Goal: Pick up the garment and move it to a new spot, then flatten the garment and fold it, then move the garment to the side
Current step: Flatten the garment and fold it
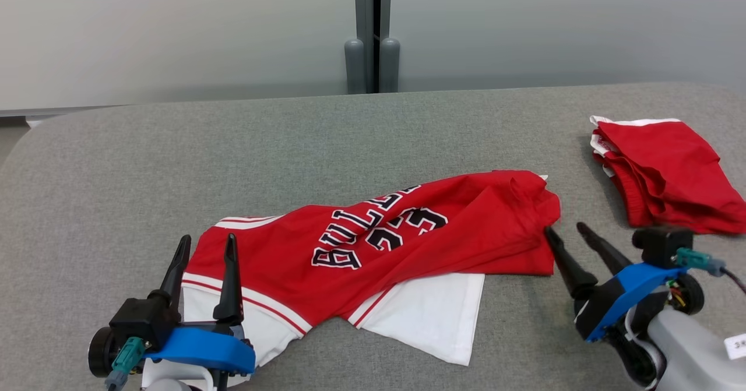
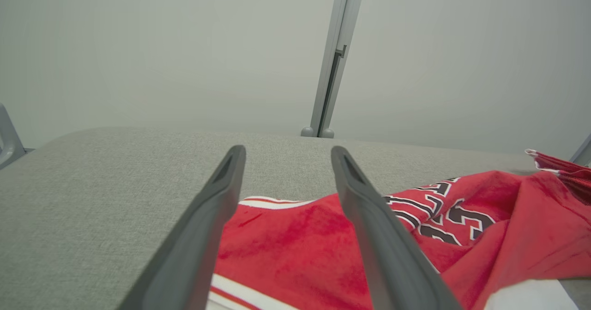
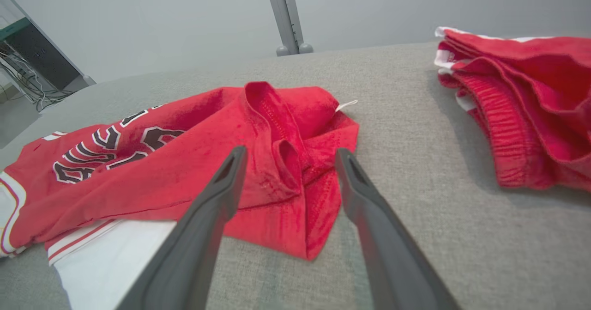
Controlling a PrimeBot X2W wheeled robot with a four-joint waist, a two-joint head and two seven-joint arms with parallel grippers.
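Watching head view: I see red jersey (image 1: pixel 373 233) sprawled mid grey felt-like table (image 1: pixel 291 140), white underside poking out near me. Left gripper (image 1: pixel 208 238) splayed above striped hem, right gripper (image 1: pixel 564 228) splayed beside bunched end, both gripping nothing. Right wrist view adds mesh weave and folded red cloth (image 3: pixel 531 93) (ribbed band, well apart).

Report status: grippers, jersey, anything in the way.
Left gripper open at jersey's striped end. Right gripper open at its bunched end, holding nothing. Jersey crumpled on table, not flat. Folded red shorts to the right, clear of it.
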